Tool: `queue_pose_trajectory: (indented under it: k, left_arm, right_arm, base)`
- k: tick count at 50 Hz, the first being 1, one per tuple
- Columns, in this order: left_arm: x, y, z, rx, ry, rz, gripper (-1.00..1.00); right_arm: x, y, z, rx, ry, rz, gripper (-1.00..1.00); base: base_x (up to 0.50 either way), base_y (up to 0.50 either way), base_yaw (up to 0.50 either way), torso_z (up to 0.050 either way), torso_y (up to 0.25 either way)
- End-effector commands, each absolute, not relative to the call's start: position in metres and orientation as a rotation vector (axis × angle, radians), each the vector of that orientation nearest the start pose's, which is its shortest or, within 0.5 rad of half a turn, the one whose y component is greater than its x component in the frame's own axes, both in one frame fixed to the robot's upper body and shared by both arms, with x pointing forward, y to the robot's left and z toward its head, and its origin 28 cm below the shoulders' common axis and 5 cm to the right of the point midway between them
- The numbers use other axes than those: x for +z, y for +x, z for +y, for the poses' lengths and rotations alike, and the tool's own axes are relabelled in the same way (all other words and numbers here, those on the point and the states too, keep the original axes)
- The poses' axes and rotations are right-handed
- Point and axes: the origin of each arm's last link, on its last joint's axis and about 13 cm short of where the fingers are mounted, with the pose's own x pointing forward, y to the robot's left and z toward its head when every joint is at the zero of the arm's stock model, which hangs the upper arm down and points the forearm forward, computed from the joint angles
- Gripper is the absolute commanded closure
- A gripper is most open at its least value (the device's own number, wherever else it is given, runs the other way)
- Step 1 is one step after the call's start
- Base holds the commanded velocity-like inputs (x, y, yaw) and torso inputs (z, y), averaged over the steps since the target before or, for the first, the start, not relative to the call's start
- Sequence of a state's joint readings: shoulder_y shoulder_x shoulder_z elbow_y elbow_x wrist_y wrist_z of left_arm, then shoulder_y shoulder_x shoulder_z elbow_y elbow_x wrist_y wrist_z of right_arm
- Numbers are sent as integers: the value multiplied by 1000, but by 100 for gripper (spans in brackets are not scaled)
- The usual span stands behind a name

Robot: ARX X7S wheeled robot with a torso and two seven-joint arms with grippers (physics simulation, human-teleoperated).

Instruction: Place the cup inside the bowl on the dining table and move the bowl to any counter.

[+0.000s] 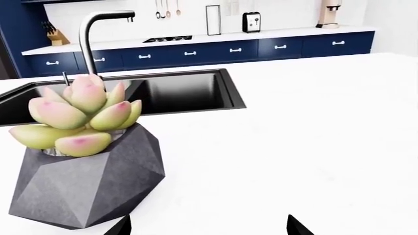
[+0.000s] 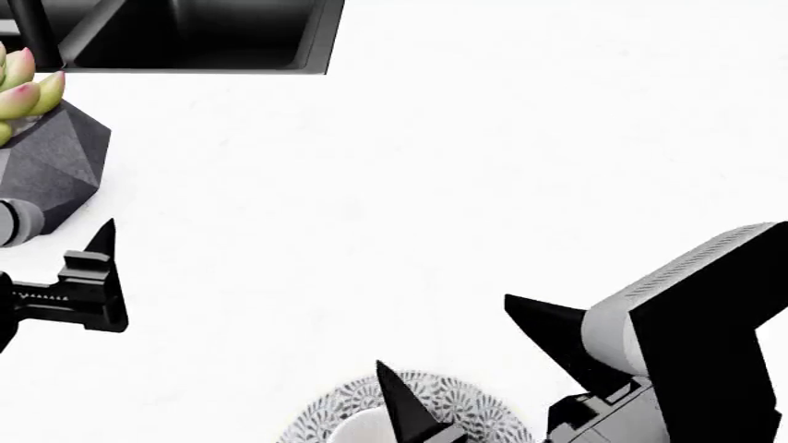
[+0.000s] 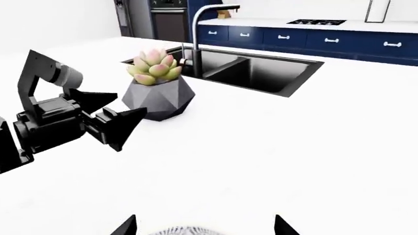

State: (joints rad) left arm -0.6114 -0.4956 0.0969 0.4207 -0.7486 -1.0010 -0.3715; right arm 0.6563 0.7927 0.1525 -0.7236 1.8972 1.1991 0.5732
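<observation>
The patterned black-and-white bowl (image 2: 483, 408) sits on a white top (image 2: 493, 166) at the near edge of the head view, cut off by the frame. A white round shape inside it (image 2: 354, 428) looks like the cup. The bowl's far rim also shows in the right wrist view (image 3: 175, 230). My right gripper (image 2: 445, 332) is open, its fingers spread above the bowl's far side, holding nothing; in the right wrist view (image 3: 203, 225) its tips straddle the rim. My left gripper (image 2: 55, 277) is open and empty at the left, near the plant. In the left wrist view (image 1: 209, 227) it is over bare top.
A succulent in a grey faceted pot (image 2: 43, 148) stands close ahead of my left gripper. A black sink (image 2: 197, 37) with a tall tap (image 1: 88, 39) is set into the top behind it. A far counter with navy cabinets (image 1: 281, 46) carries a toaster and a hob.
</observation>
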Motion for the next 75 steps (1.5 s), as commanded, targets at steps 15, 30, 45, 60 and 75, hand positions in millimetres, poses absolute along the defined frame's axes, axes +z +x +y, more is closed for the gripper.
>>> queue_pose_trajectory:
  k: [15, 30, 45, 60, 75]
  left_arm:
    - [189, 264, 258, -47, 57, 84, -100]
    - [189, 262, 256, -44, 58, 79, -100]
    - [189, 263, 255, -48, 59, 82, -100]
    - [186, 261, 257, -49, 59, 89, -100]
    - [184, 261, 257, -45, 57, 92, -100]
  right_arm:
    - [238, 168, -198, 451, 185, 321, -100]
    - [216, 167, -198, 497, 284, 482, -100]
    - [211, 170, -199, 494, 281, 513, -100]
    - [200, 183, -198, 480, 271, 546, -100]
    - [193, 200, -188, 519, 247, 582, -100]
  base:
    - [0, 0, 0, 0, 0]
    - [0, 0, 0, 0, 0]
    - [0, 0, 0, 0, 0]
    - [0, 0, 0, 0, 0]
    - [0, 0, 0, 0, 0]
